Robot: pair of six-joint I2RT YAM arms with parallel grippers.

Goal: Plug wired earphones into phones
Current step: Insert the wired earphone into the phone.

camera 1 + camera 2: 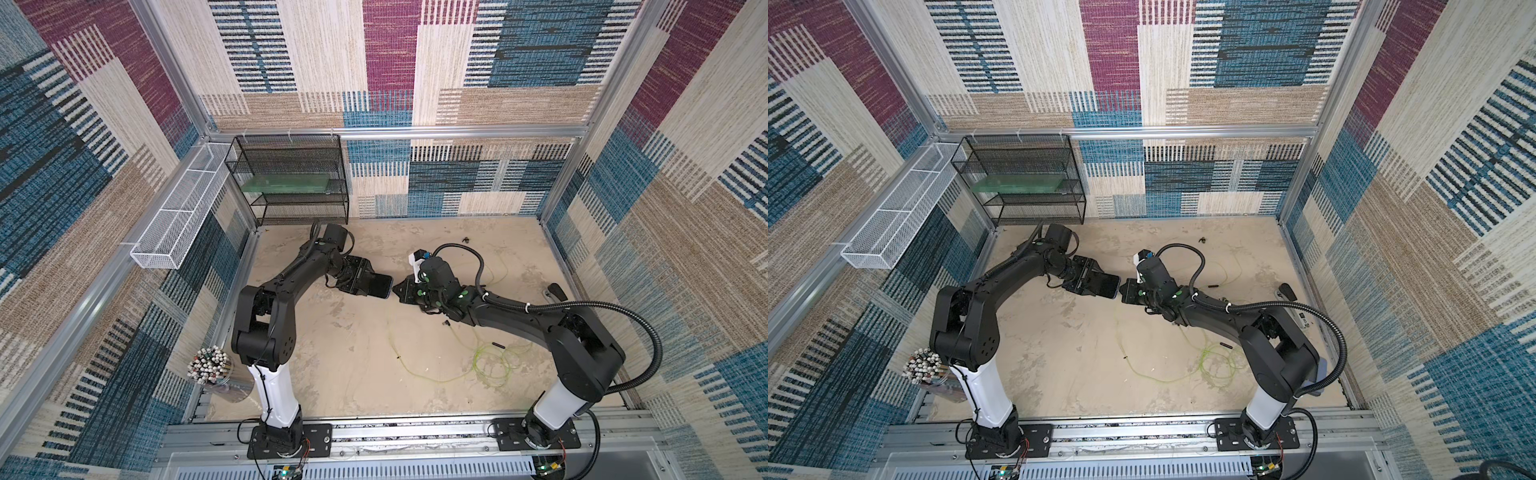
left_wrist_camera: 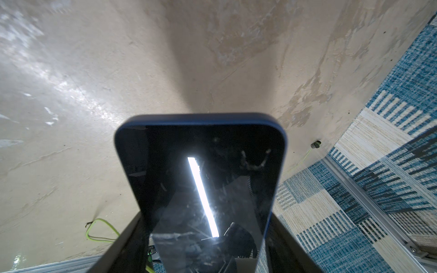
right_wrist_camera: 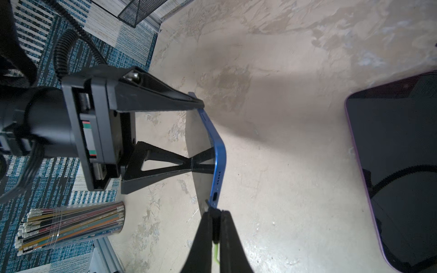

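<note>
My left gripper (image 1: 369, 285) is shut on the long sides of a blue-edged phone (image 1: 384, 286) and holds it above the table. Its glossy dark screen (image 2: 201, 177) fills the lower middle of the left wrist view. Facing it, my right gripper (image 3: 214, 212) is shut on a small black plug (image 3: 214, 227) of the wired earphones. The plug's tip is at the phone's bottom edge (image 3: 218, 165), right beside the oval port (image 3: 214, 196), which shows uncovered. Pale yellow-green cable (image 1: 490, 361) loops on the table near the right arm. A second, purple-edged phone (image 3: 397, 170) lies flat nearby.
A black mesh rack (image 1: 291, 178) stands at the back left, and a white mesh basket (image 1: 174, 224) hangs on the left wall. A clear tube of pencils (image 1: 208, 365) stands beside the left arm's base. A black earbud (image 1: 465, 240) lies near the back.
</note>
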